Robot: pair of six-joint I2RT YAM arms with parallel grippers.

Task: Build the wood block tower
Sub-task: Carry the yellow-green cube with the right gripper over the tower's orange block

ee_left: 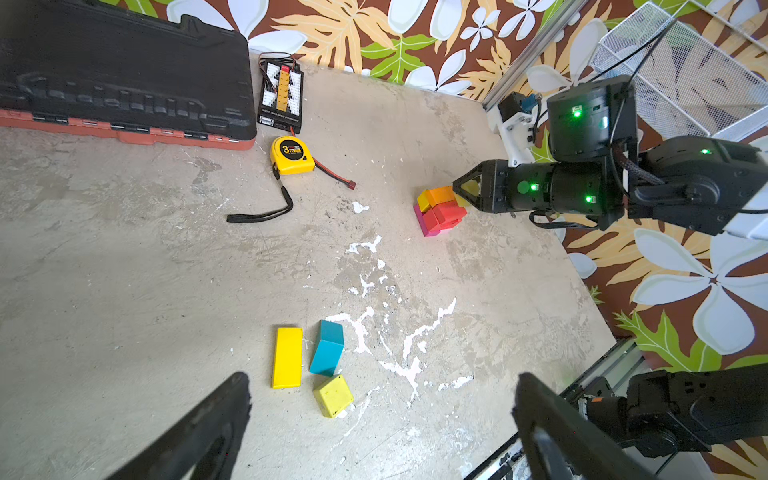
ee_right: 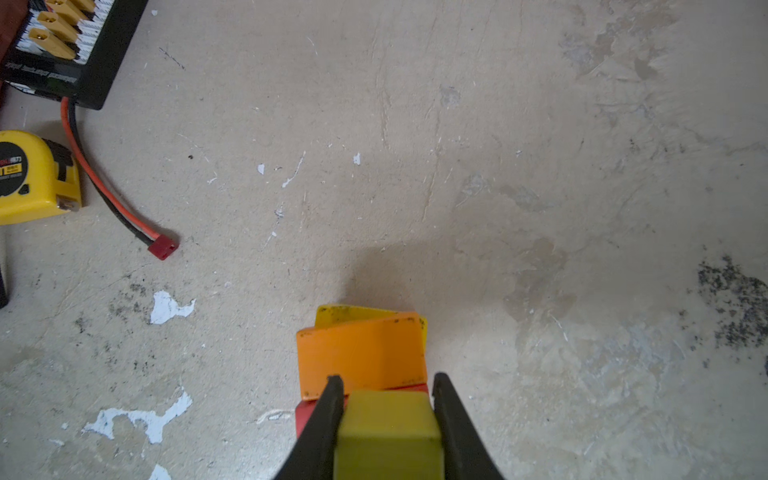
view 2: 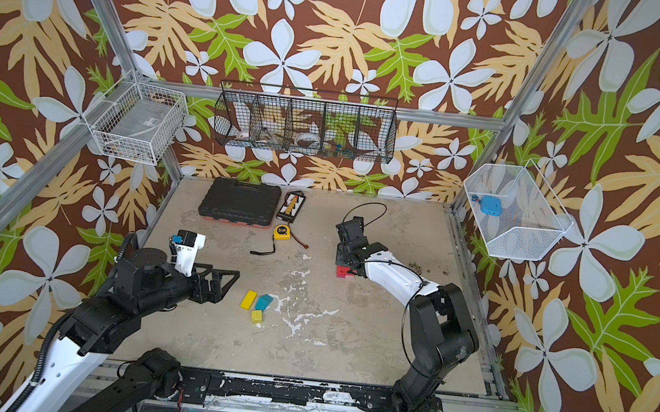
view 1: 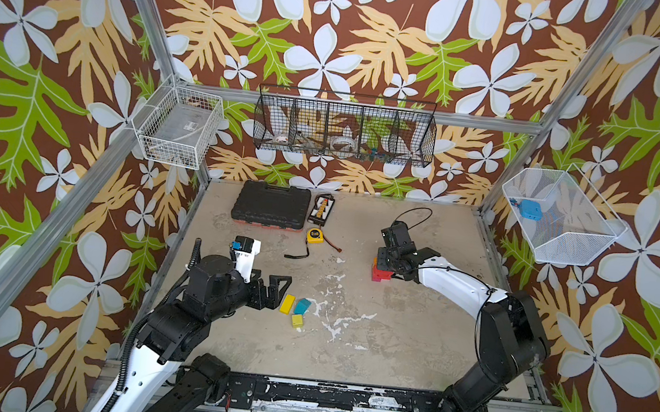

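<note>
The tower (view 1: 379, 273) (view 2: 341, 271) stands right of the middle: a magenta base, red blocks, then a yellow and an orange block (ee_right: 361, 353) on top (ee_left: 436, 208). My right gripper (view 1: 387, 259) (ee_right: 387, 378) hangs directly over it, shut on a lime block (ee_right: 388, 428) held just above the red layer beside the orange block. Three loose wood blocks lie at front left: a yellow brick (view 1: 287, 303) (ee_left: 286, 357), a teal block (view 1: 302, 306) (ee_left: 327, 348) and a lime cube (view 1: 297, 320) (ee_left: 333, 395). My left gripper (view 1: 275, 293) (ee_left: 384, 382) is open and empty, just left of them.
A black tool case (view 1: 270, 205), a charger board (view 1: 322, 208) and a yellow tape measure (view 1: 316, 235) with its strap lie at the back left. Wire baskets (view 1: 344, 129) hang on the walls. A red-black cable end (ee_right: 163, 246) lies near the tower.
</note>
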